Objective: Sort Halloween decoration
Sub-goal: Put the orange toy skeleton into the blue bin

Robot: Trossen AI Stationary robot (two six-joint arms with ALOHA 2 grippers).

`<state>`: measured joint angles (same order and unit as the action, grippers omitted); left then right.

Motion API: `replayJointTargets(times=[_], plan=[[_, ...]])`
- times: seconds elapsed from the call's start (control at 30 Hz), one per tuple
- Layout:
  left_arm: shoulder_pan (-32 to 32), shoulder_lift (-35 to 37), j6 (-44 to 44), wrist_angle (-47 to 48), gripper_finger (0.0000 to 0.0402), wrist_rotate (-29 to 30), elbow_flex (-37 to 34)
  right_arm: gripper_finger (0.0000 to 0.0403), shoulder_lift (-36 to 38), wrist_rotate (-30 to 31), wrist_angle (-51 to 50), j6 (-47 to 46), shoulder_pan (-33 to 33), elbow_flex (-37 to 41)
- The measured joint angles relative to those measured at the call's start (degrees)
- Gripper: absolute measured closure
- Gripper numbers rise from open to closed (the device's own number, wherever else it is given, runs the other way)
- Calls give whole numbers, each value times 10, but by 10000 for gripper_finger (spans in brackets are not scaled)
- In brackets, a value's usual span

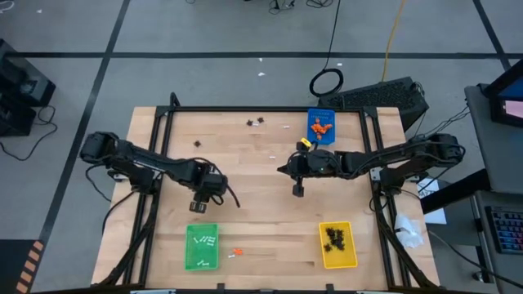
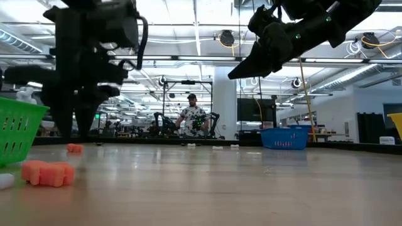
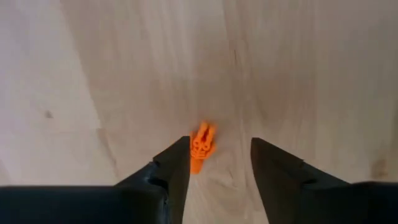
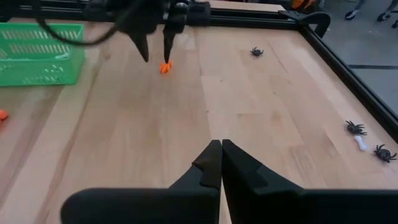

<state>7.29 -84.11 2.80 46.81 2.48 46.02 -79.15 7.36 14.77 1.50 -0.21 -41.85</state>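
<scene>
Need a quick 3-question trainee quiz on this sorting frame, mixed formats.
1. True or false: the left gripper is clamped on the small orange plastic trinket.
2. Which holds black spider shapes: A) green plastic tray, B) yellow plastic tray, C) blue plastic tray?
3. Fill in: the right gripper hangs over the wooden table with its fingers ____.

Key: 1 false, its fingers stand open with the trinket beside one of them; 2 B; 3 shut.

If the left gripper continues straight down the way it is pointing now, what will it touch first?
Probably the orange lump, which lies on the wooden table between the open fingers of the left gripper, close against one finger. How much height remains is unclear.
</scene>
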Motion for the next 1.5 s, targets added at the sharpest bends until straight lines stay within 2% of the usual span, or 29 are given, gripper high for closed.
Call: replayJointTargets(times=[0.17, 0.3, 0.43, 0.6, 0.73, 0.83, 0.9, 1.0, 1.17, 1.3, 1.5], plan=[[-1, -55, 7, 3, 229, 37, -6, 403, 0, 0, 0, -1, 0, 0], [0, -86, 7, 0, 240, 46, -2, 403, 0, 0, 0, -1, 0, 0], [-1, -93, 8, -3, 284, 32, -2, 403, 0, 0, -1, -1, 0, 0], [-2, -95, 12, 3, 376, 13, 10, 403, 24, 1, -25, 14, 14, 0], [-7, -98, 7, 6, 386, 8, 34, 403, 68, 22, -69, 23, 33, -1], [-18, -99, -17, -103, 386, -8, 60, 403, 103, 79, -110, 23, 50, 1], [-30, -97, -40, -156, 386, -38, 66, 403, 126, 105, -118, 22, 59, 13], [-49, -107, -55, -263, 386, -70, 81, 403, 162, 109, -111, 21, 69, 41], [-82, -147, -69, -392, 386, -69, 115, 403, 232, 109, -87, 7, 76, 87], [-97, -199, -70, -446, 386, -66, 166, 403, 271, 127, -90, -3, 85, 103], [-114, -281, -69, -532, 387, -14, 252, 403, 285, 140, -93, 1, 105, 108]])
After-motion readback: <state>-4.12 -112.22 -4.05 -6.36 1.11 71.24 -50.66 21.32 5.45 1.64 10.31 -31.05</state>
